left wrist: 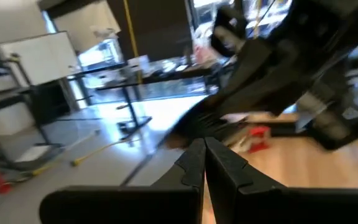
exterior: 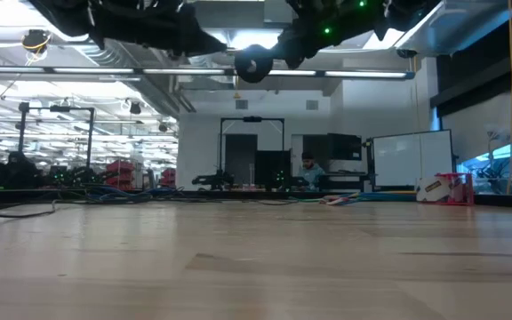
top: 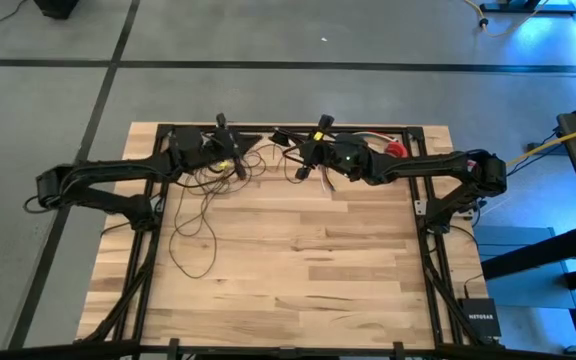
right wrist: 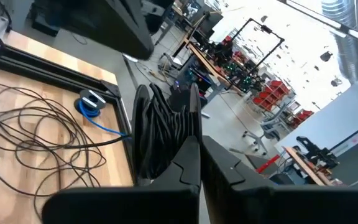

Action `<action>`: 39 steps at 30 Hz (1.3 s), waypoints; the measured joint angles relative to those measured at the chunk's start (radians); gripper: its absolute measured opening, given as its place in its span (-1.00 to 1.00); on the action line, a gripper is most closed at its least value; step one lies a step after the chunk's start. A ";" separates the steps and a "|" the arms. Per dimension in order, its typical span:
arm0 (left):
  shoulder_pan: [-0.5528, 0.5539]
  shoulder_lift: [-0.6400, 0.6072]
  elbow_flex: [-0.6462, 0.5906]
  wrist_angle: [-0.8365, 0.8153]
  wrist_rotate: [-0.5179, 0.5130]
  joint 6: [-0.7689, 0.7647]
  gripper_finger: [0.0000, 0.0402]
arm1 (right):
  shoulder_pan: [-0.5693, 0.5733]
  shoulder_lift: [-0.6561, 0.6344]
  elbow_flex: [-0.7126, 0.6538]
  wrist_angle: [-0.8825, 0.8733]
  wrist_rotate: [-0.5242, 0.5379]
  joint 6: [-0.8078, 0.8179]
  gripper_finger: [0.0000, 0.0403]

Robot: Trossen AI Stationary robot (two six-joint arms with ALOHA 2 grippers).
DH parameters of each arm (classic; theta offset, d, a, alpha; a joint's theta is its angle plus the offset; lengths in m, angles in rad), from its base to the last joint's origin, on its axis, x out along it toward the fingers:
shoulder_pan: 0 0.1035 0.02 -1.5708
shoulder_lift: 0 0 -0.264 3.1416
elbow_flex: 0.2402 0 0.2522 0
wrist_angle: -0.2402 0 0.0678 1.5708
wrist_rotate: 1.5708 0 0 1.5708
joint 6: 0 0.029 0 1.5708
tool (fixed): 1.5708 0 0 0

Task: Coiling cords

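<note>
The wooden counter (top: 298, 270) fills the middle of the high view, its planks mostly bare toward the near edge. Both dark arms reach in from the sides and meet along the far edge. The left arm (top: 98, 185) stretches from the left side, and its left gripper (top: 240, 172) hangs well above the counter near the middle of the far edge; in its wrist view the two fingers (left wrist: 194, 163) are pressed together, and whether any wire is pinched between them cannot be told. The right arm (top: 438, 170) comes from the right side, with the right gripper (top: 303, 172) near the middle of the far edge, close beside the left one; its fingers (right wrist: 188, 163) are likewise closed tip to tip, with a spool of black cable held in their tips. The cords (top: 200, 215) lie in loose, tangled loops on the left half of the counter, trailing from under the left gripper toward the near side. A small red object (top: 396, 149) sits by the far-right edge, and a blue cable (right wrist: 95, 107) rests at the counter's corner
</note>
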 joint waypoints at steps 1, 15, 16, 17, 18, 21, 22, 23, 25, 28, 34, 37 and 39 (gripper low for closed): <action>-0.008 0.007 0.000 0.016 0.004 -0.014 -0.97 | 0.000 0.006 0.001 0.004 0.002 -0.006 -0.99; -0.058 0.036 0.000 -0.129 0.021 -0.001 -0.88 | 0.000 0.059 0.019 0.050 0.077 -0.037 -0.99; -0.058 0.049 0.000 -0.143 0.036 -0.026 -0.82 | 0.000 0.059 0.019 0.051 0.077 -0.037 -0.99; -0.058 0.067 0.000 -0.144 0.055 -0.046 -0.75 | 0.000 0.059 0.019 0.050 0.077 -0.037 -0.99; -0.063 0.086 0.000 -0.142 0.075 -0.068 -0.68 | 0.000 0.059 0.019 0.050 0.078 -0.037 -0.99; -0.065 0.148 0.000 -0.135 0.114 -0.159 -0.45 | 0.000 0.059 0.019 0.053 0.078 -0.037 -0.99; -0.065 0.169 0.000 -0.129 0.131 -0.193 -0.37 | 0.000 0.059 0.019 0.052 0.078 -0.037 -0.99; -0.065 0.196 0.000 -0.111 0.145 -0.224 -0.31 | 0.000 0.059 0.019 0.053 0.079 -0.037 -0.99; -0.064 0.255 0.000 -0.044 0.163 -0.279 -0.20 | 0.000 0.059 0.019 0.052 0.078 -0.037 -0.99; -0.063 0.340 0.005 0.079 0.169 -0.326 -0.12 | 0.000 0.059 0.019 0.053 0.078 -0.037 -0.99; -0.060 0.466 0.067 0.146 0.208 -0.378 -0.10 | 0.000 0.059 0.020 0.052 0.078 -0.037 -0.99; -0.060 0.510 0.104 0.148 0.213 -0.381 -0.11 | 0.000 0.059 0.020 0.052 0.077 -0.037 -0.99; -0.060 0.524 0.120 0.144 0.215 -0.374 -0.12 | 0.000 0.059 0.020 0.051 0.077 -0.037 -0.99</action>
